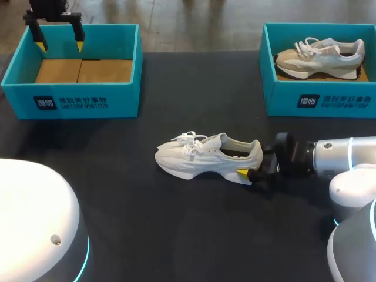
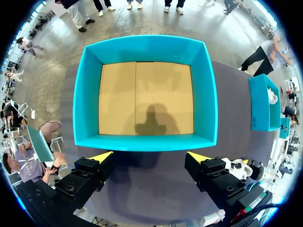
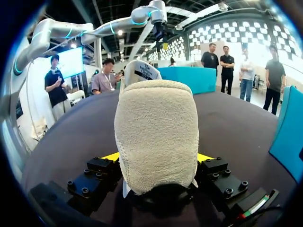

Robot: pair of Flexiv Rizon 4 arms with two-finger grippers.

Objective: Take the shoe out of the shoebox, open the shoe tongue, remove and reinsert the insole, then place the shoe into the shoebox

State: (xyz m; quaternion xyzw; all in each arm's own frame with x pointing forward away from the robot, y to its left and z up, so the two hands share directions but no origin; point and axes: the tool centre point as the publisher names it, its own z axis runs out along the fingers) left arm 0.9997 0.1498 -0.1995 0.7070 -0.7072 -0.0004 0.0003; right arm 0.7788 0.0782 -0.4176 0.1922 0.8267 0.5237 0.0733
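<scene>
Light, soft-sided, the shoe (image 1: 205, 155) at mid-worktop likely handles best by its stiffer heel (image 3: 156, 137), which the right tool (image 1: 249, 174) clamps; the left tool (image 1: 59, 36) gapes wide.

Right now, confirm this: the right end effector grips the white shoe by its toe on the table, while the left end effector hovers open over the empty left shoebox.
Wrong on one point: the right end effector grips the white shoe by its heel, not its toe, as the right wrist view shows. The rest is right.
</scene>
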